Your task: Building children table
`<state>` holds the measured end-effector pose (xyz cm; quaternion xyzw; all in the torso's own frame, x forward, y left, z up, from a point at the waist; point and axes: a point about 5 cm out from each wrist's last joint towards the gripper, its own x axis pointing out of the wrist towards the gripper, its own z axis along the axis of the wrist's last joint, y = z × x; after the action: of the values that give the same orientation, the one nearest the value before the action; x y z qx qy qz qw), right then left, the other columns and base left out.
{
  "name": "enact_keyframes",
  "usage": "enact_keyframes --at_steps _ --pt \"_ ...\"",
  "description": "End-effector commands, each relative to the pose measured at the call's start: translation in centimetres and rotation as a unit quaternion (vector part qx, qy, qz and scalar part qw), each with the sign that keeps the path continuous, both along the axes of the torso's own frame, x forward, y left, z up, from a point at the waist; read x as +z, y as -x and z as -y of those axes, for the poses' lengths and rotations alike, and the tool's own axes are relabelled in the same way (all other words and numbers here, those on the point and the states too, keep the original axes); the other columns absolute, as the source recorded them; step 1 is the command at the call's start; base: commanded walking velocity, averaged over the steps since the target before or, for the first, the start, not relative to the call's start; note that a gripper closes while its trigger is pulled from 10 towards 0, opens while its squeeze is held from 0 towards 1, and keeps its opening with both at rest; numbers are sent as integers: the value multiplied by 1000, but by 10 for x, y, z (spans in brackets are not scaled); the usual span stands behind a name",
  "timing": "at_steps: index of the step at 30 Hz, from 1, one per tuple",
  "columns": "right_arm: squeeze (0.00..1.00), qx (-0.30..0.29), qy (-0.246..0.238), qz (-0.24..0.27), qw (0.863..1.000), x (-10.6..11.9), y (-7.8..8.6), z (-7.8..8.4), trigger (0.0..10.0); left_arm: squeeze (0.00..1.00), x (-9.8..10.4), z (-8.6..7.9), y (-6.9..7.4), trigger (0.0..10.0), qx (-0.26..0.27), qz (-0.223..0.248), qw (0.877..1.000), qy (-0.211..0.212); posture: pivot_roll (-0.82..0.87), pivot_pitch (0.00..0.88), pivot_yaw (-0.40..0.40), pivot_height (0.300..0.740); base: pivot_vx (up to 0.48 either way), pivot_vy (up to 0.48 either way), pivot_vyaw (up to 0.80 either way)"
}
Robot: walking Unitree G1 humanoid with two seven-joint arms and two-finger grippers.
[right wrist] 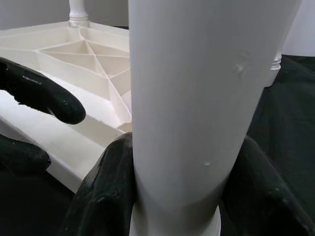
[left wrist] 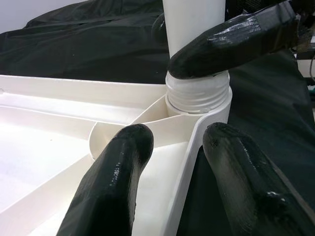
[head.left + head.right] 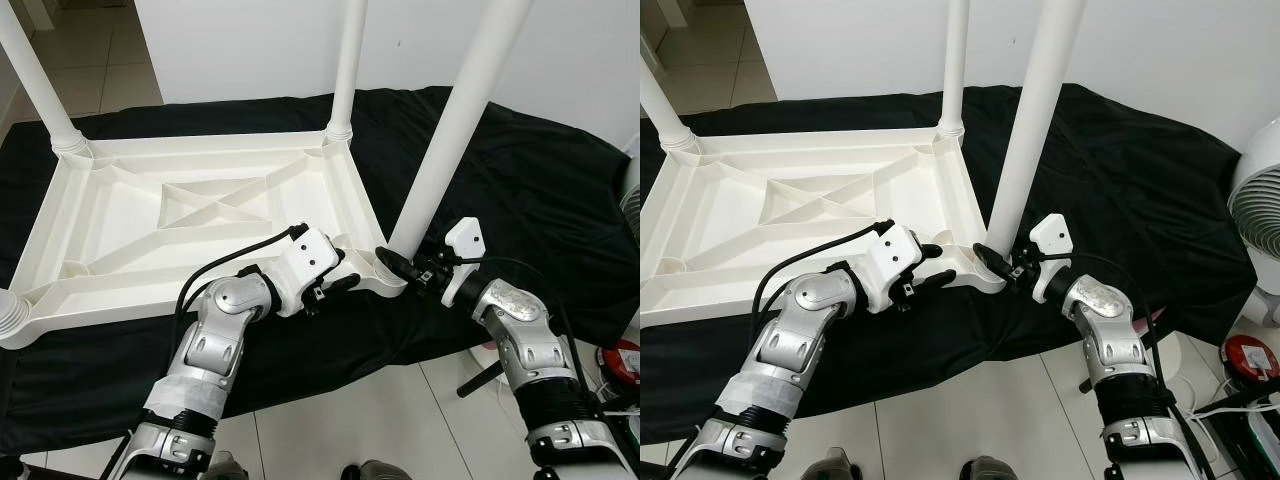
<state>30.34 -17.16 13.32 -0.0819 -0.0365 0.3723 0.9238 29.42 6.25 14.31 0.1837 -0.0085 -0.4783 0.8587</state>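
A white children's table top (image 3: 150, 215) lies upside down on a black cloth (image 3: 540, 180). A white leg (image 3: 450, 130) stands in its near right corner socket, with its threaded base (image 2: 199, 93) seated there. My right gripper (image 3: 400, 262) is shut on this leg just above the socket; its fingers (image 1: 106, 191) press both sides of the leg (image 1: 197, 98). My left gripper (image 3: 340, 285) straddles the table top's rim beside that corner, one finger (image 2: 113, 182) inside and one outside, open and not gripping it.
Other legs stand at the far left corner (image 3: 35, 75), the far right corner (image 3: 348, 60) and the near left corner (image 3: 8, 315). A white fan (image 3: 1260, 200) and a red object (image 3: 1252, 358) sit on the tiled floor at the right. A white wall is behind.
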Motion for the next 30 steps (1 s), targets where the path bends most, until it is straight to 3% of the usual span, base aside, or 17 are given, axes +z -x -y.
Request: enact_keyframes --at_steps 1,10,19,21,22,24,25,26,30 --pt "0 9 -1 -31 999 -15 7 -7 10000 0 4 -1 -6 10000 52 23 998 14 17 0 -7 740 0 0 0" --pt "0 -23 -38 -29 999 -15 10 -18 10000 0 6 1 -7 10000 53 25 998 17 -2 0 -9 740 0 0 0" --pt "0 -130 -46 -29 990 -18 11 -36 10000 0 5 2 -8 10000 53 23 998 17 -10 0 -13 740 0 0 0" --pt "0 -193 -40 -14 980 -17 12 -44 10000 0 3 2 -7 10000 52 23 998 16 -12 0 -17 740 0 0 0" --pt "0 -193 -40 -14 980 -17 12 -44 10000 0 3 2 -7 10000 52 23 998 16 -12 0 -17 740 0 0 0" --pt "0 -276 -67 -29 958 -16 12 -50 10000 0 3 4 -7 10000 52 22 998 16 -12 0 -17 740 0 0 0" --pt "0 -276 -67 -29 958 -16 12 -50 10000 0 3 4 -7 10000 52 22 998 16 -12 0 -17 740 0 0 0" --pt "0 -322 -78 -33 943 -15 13 -55 10000 0 2 4 -7 10000 53 22 998 17 -9 0 -33 740 0 0 0" --pt "0 -347 -74 -16 935 -9 14 -64 10000 0 2 5 -7 10000 55 21 998 20 -9 0 -36 740 0 0 0"
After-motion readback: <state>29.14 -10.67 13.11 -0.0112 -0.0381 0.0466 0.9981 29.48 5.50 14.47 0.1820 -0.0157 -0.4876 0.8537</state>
